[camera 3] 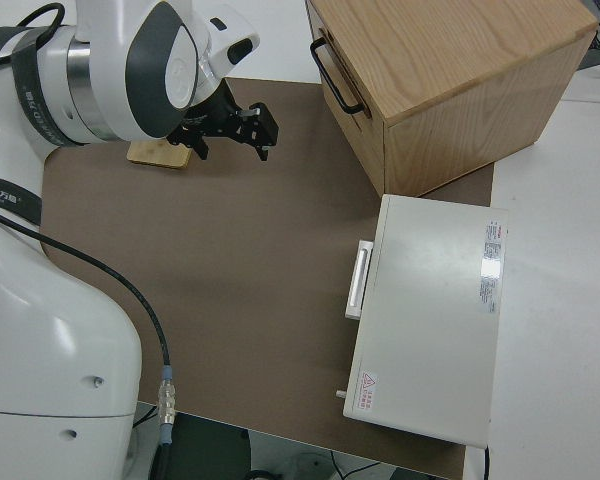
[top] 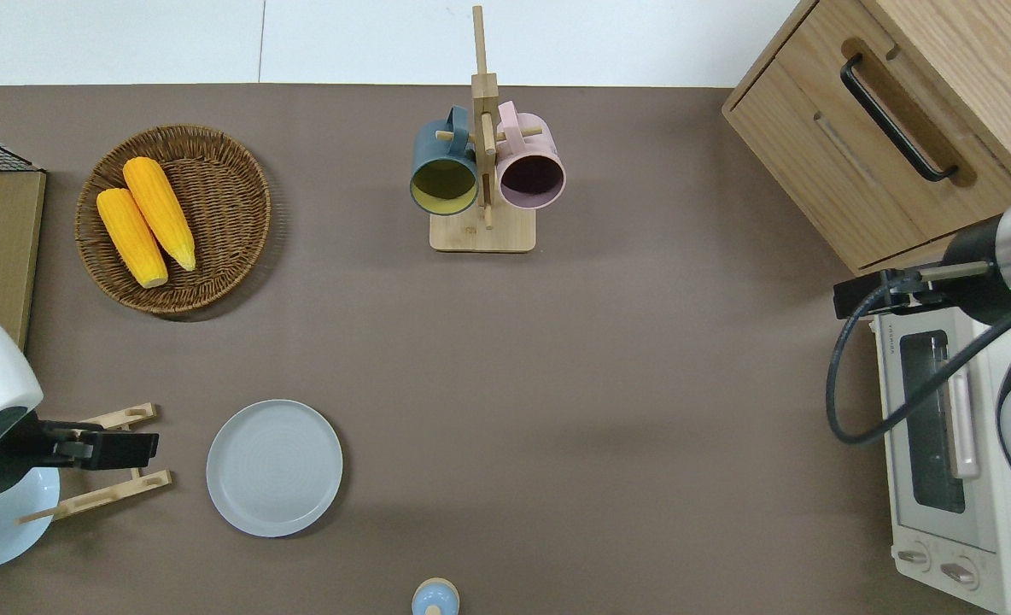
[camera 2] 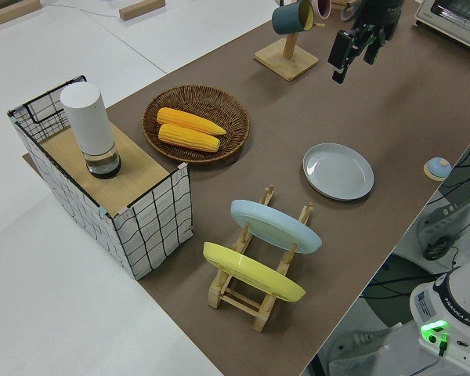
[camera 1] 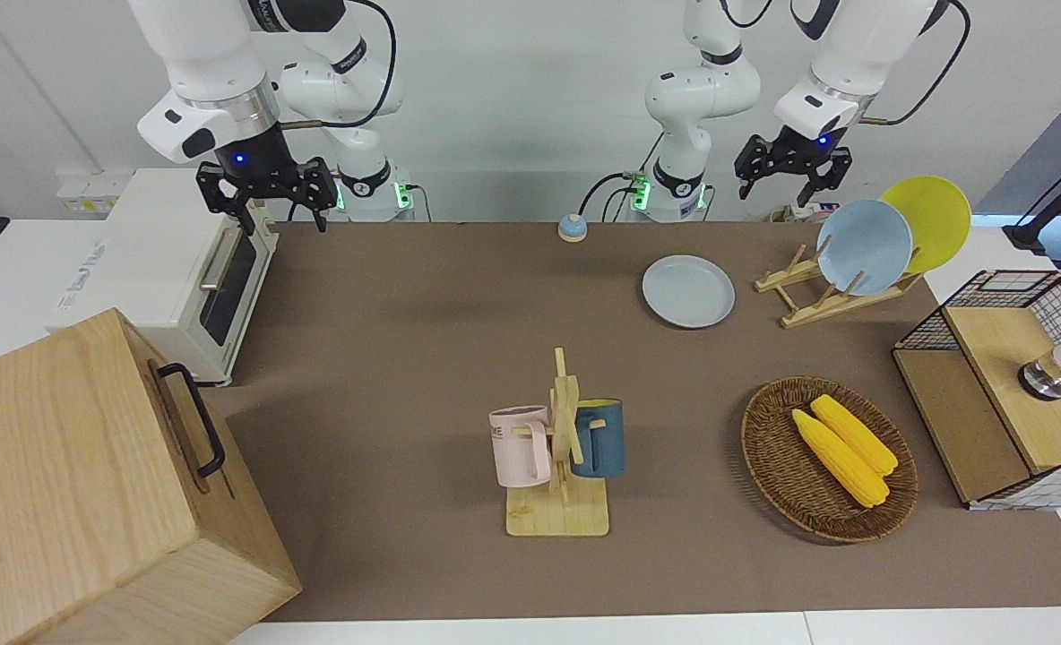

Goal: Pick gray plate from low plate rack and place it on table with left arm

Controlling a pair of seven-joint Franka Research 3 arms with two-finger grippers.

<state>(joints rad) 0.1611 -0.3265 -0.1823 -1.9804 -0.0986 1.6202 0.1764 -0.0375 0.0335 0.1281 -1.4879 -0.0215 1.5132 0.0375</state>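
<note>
Your gray plate [top: 274,467] lies flat on the table [top: 557,359] just beside the rack [top: 100,461], so it's delivered. The left gripper [camera 1: 790,164] hangs empty over the plate, fingers apart. The right arm is parked.

White jointed arms, black cables, black tools.

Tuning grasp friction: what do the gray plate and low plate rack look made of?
gray plate: looks like matte ceramic or melamine, with an even pale gray surface and no glare; can't tell which.
low plate rack: unfinished light wood, with pale rails and pegs.
</note>
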